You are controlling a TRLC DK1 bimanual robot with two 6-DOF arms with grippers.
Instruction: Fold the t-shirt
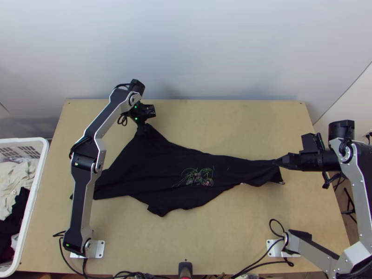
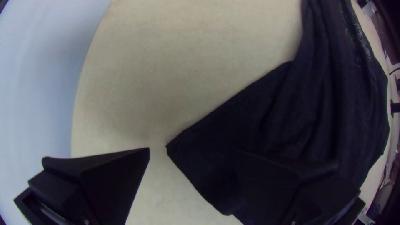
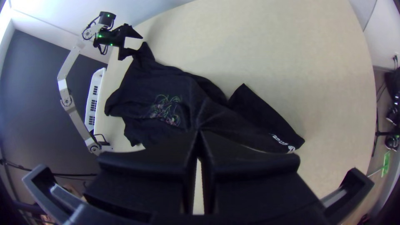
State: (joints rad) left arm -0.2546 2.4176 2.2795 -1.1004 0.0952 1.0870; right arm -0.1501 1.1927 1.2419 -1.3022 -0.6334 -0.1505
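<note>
T-shirt [image 1: 158, 162], black cloth w/ a thin-lined green & pink print [image 1: 197, 176], lies across the mid. of the table, uneven & creased, its broad part to the L & a narrow, gathered part running to the R. In the R wrist view, white lettering [image 3: 283, 142] shows nr that R end.

R gripper [image 1: 275, 162], wide flat black fingers, is closed w/ a pinch of the narrow part btwn its tips; folds fan out from the pinch. L gripper [image 1: 148, 119], same type, is wide open at the shirt's far L corner; in the L wrist view one finger is over the cloth, the other over bare wood, & nothing is gripped. Can't tell if that finger touches the cloth.

Surface: light wooden tabletop [image 1: 251, 121], plain, arm base plates of silver-grey metal [image 1: 97, 249] at the near edge, black cables [image 1: 258, 265] looping nr them, plus a dark rounded object [image 1: 185, 269] btwn the bases.

Room: pale blue-grey wall [image 1: 186, 46] behind the table's far edge. White plastic basket w/ slotted sides [image 1: 42, 174] beside the L edge, pale clothes [image 1: 14, 183] & dark clothes [image 1: 16, 214] heaped inside. R wrist view also has a dark grey wall [image 3: 37, 83] past the L arm
</note>
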